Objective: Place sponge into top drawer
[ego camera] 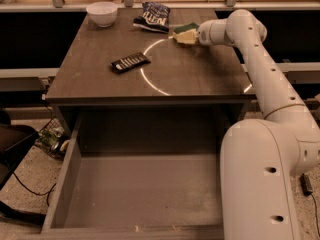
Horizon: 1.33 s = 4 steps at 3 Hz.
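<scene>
The sponge (185, 34) is a small block of pale yellow foam with a dark green scouring layer on top. It sits at the far right of the surface (200, 79), right at the tip of the claw (196, 35). Whether it rests on the wood or is lifted slightly off it cannot be told. The claw reaches in from the right at the end of the white arm (260, 69) and is mostly hidden behind the sponge and the wrist, so whether it is clamped on the sponge cannot be told. The sponge lies just beside the right end of a blue snack bag (152, 17) and at the top of a thin white arc (146, 78) marked on the wood. A white bowl (102, 13) stands at the far left corner, and a dark wrapped snack bar lies left of centre, well apart from the sponge. The drawer (62, 184) is pulled out below the surface's front edge. It is grey, wide and shallow, with low side walls, and a few pale specks lie near its front lip. The sponge is well apart from the drawer.
</scene>
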Each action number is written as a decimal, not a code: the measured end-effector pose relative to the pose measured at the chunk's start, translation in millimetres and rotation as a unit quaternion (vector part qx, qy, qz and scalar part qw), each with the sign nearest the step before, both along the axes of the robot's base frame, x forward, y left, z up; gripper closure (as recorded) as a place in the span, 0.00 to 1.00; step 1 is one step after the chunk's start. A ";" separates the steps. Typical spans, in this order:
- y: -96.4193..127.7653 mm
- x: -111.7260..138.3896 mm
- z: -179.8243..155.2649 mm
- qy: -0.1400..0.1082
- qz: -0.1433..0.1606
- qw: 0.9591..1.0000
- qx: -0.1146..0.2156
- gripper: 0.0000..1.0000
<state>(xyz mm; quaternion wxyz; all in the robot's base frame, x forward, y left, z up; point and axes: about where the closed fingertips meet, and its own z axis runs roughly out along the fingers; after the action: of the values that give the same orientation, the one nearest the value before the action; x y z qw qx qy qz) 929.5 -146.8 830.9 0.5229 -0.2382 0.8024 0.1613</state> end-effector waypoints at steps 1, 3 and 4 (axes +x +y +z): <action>0.0 0.0 0.5 0.000 0.000 1.000 0.000 1.00; 0.2 0.0 0.5 0.000 0.000 1.000 0.000 1.00; 0.4 0.0 0.4 0.000 0.000 1.000 0.000 0.85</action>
<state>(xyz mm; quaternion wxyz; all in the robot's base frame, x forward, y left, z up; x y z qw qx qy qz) 929.6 -146.5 831.3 0.5226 -0.2384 0.8025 0.1612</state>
